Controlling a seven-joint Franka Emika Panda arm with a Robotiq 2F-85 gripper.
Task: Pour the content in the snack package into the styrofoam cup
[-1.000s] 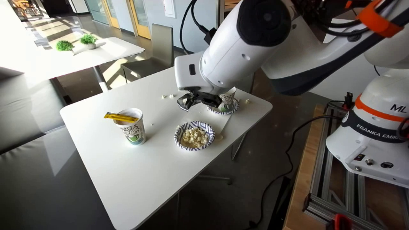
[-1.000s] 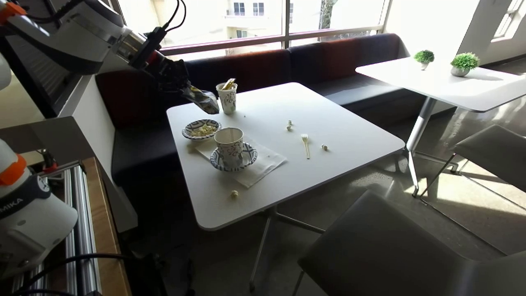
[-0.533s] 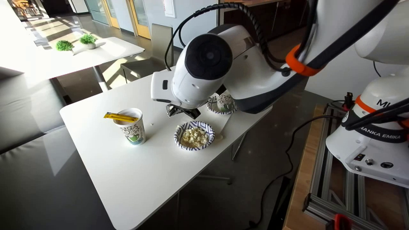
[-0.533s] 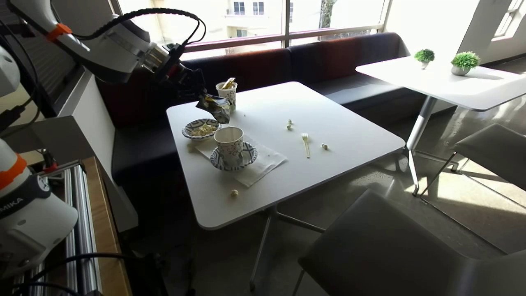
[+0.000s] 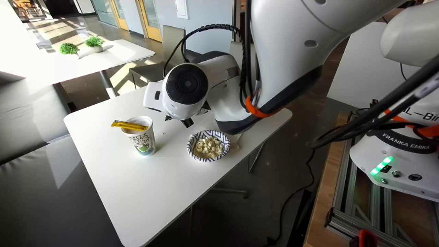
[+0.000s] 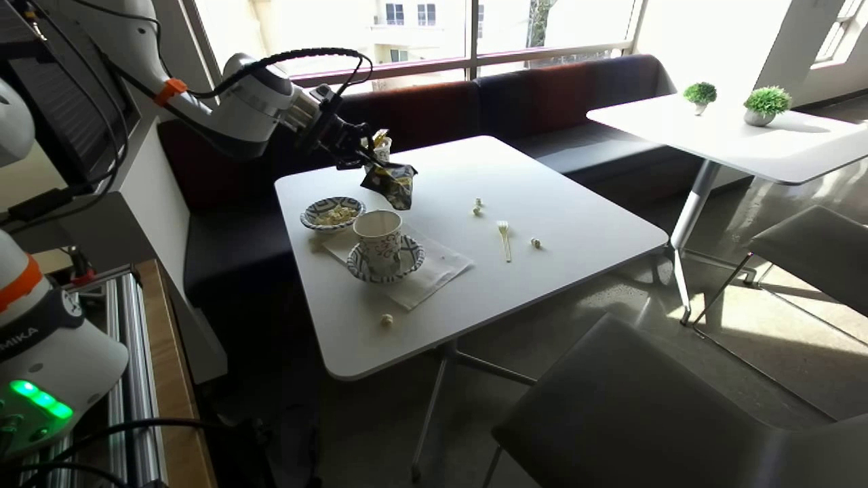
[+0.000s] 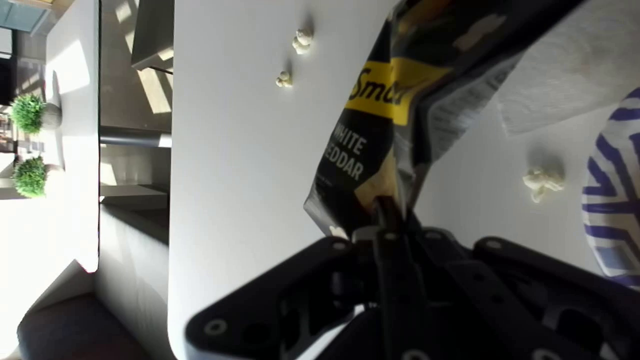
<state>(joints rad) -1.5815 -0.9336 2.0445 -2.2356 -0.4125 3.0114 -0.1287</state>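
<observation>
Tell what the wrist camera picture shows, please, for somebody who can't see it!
A black claw pinches a crinkly black-and-yellow snack bag above a white table. A few popcorn bits lie on the table, and part of a purple-patterned bowl shows at the right edge. Far left, two green plants appear sideways.

2 cups [image 6: 378, 238], 2 bowls [image 5: 224, 138], 1 snack package [image 6: 393, 184], 1 fork [image 6: 505, 242], 2 plants [image 6: 767, 103].

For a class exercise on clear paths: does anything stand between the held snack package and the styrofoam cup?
Nothing visible does. In an exterior view, no object shows between the snack package, held by the end effector, and the styrofoam cup; the popcorn bowl sits to one side.
</observation>
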